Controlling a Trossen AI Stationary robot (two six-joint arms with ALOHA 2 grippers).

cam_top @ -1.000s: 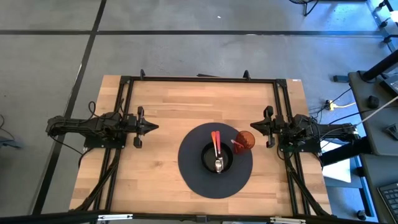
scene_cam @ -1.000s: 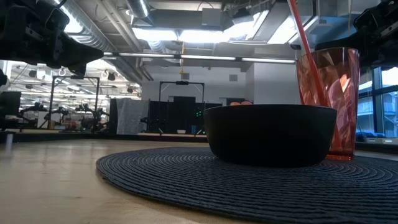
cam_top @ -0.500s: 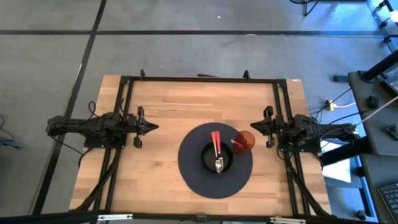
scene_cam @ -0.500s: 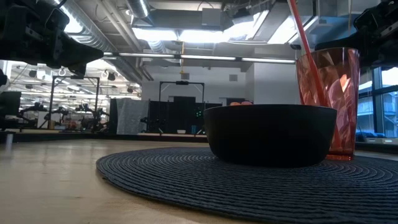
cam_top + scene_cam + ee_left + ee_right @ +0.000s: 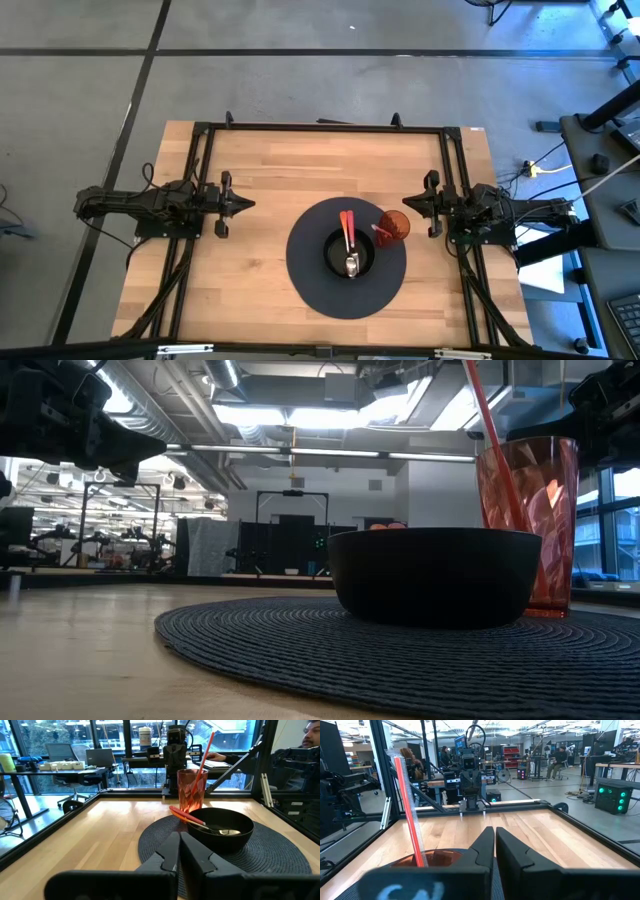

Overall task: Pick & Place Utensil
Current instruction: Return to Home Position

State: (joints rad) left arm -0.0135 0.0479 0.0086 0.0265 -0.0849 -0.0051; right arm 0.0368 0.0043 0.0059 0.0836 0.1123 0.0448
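Two utensils lie in a black bowl [image 5: 331, 250] at the middle of a round dark mat [image 5: 310, 272]. Their silver heads are down inside the bowl, and their orange and red handles lean on the rim and stick out toward the far edge. In the low view the bowl [image 5: 430, 575] hides nearly all of them. My left gripper [image 5: 248, 205] hovers shut left of the mat, pointing at the bowl [image 5: 220, 840]. My right gripper [image 5: 405, 204] hovers shut to the right, just beyond the red cup.
A translucent red cup [image 5: 397, 222] with a red straw [image 5: 485, 420] stands on the mat right of the bowl, close to my right gripper [image 5: 494, 837]. Bare wood surrounds the mat [image 5: 300, 640]. A black frame [image 5: 320, 127] borders the table. People sit far behind [image 5: 312, 735].
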